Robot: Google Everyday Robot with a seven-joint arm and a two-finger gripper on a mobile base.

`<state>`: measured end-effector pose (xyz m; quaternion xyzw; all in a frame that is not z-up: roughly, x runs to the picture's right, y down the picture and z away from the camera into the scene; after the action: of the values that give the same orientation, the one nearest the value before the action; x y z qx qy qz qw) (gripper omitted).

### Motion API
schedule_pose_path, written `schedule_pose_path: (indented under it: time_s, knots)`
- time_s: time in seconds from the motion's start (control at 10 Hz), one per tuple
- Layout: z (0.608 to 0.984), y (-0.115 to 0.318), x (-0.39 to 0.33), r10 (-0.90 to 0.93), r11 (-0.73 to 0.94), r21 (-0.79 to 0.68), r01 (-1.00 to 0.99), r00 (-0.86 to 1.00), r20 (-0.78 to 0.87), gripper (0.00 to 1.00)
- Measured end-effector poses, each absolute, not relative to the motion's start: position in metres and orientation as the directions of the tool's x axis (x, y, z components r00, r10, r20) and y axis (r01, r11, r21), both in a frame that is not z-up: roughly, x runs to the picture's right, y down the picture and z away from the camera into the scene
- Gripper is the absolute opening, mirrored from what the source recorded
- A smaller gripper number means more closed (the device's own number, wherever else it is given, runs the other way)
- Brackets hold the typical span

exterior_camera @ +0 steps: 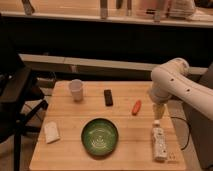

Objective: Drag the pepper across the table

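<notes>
My gripper (159, 111) hangs near the pepper (136, 107) over the counter (131, 137), placed to drag it; spread or pressed together, I cannot tell.

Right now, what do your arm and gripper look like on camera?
The arm is a smooth white shell of rounded, bulbous segments with small dark dots on it; no loose cables show. The gripper, over the table edge beside the pepper, is a cream-yellow tapered piece.

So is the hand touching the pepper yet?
No, the hand hangs to the right of the pepper, with a strip of bare table showing between them.
</notes>
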<state>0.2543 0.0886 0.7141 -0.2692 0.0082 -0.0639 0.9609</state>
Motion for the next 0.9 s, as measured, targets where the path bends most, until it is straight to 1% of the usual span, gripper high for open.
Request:
schedule_pose_path:
  time_s: [0.4,0.9]
  knots:
    - [0.736,0.095,0.247,-0.198,0.829,-0.523,0.195,0.979,0.050,0.80]
    - [0.751,0.095,0.245,-0.258,0.811,-0.524,0.260,0.963,0.079,0.80]
